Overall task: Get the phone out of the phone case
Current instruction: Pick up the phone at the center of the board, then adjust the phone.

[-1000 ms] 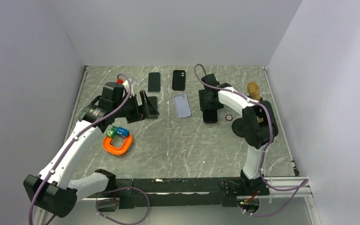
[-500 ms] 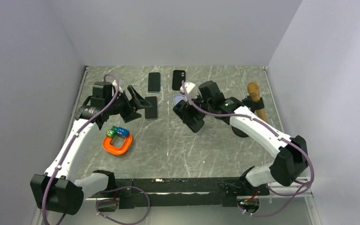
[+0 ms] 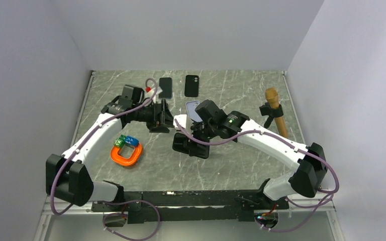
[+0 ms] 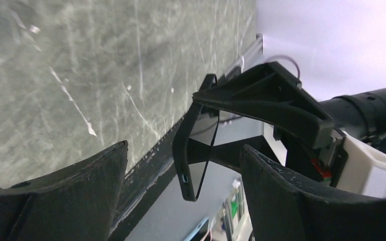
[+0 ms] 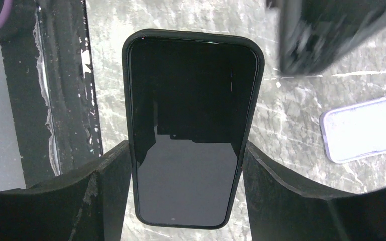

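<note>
The phone in its black phone case (image 5: 193,125) is held off the table, screen toward the right wrist camera. My right gripper (image 5: 186,146) is shut on its two long edges. From above, the cased phone (image 3: 191,146) hangs over the middle of the table in my right gripper (image 3: 197,139). My left gripper (image 3: 162,122) is open just to its left and does not touch it. In the left wrist view the phone case (image 4: 183,150) shows edge-on beyond my open left gripper (image 4: 184,148).
A lilac case (image 3: 193,107) lies behind the right arm. Two dark phones (image 3: 165,88) (image 3: 191,85) lie at the back. An orange ring with small blocks (image 3: 126,153) sits front left. A wooden-handled tool on a stand (image 3: 274,110) is at the right.
My right gripper carried the cased phone from the back right to the table's middle, nearer and leftward. My left arm turned but barely moved, gripper staying open.
</note>
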You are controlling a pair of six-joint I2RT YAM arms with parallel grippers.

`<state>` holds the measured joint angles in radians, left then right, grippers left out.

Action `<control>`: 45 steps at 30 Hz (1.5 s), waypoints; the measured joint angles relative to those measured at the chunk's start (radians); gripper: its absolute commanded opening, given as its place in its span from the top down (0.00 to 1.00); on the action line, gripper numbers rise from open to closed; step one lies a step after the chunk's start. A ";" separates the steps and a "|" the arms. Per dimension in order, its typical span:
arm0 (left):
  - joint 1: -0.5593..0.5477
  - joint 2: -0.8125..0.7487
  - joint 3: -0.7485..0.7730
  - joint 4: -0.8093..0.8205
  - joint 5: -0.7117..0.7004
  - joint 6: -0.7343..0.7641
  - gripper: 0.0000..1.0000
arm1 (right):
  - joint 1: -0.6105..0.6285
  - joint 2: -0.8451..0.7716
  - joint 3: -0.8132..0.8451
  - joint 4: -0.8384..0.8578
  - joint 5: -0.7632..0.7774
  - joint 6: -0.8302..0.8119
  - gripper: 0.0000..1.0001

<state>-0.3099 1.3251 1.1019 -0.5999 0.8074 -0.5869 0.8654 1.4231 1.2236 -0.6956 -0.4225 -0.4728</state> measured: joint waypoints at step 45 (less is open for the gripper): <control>-0.052 -0.445 -0.006 0.006 -0.602 -0.281 1.00 | -0.204 0.034 0.108 0.138 0.224 0.743 0.00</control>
<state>-0.3622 0.8803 1.0962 -0.5941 0.2050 -0.8677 0.6617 1.4567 1.3319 -0.5571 -0.1989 0.2703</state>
